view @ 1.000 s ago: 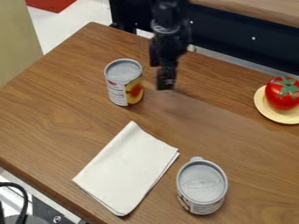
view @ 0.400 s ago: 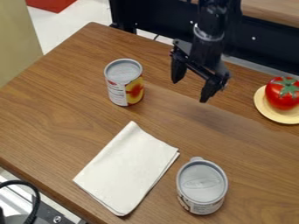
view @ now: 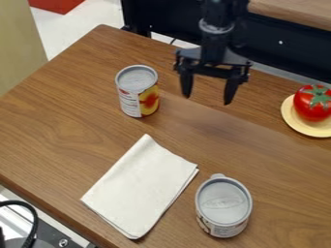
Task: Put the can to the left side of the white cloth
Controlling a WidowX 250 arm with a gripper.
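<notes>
At the far left, a pale panel stands beyond the wooden table, with a black cable over metal equipment near the lower corner. A red object sits on the white floor.

Next comes the can with the yellow-and-red label, upright beyond the far corner of the folded white cloth (probably the can meant, though there are two). The cloth's left side holds no can, so the placing looks undone: grasp, carry and release all remain.

The gripper hangs to the right of that can, fingers spread wide, nothing between them. Right of the cloth, near it, stands the grey-lidded can. Farther right are a dark panel behind the table and a tomato on a pale yellow plate.
</notes>
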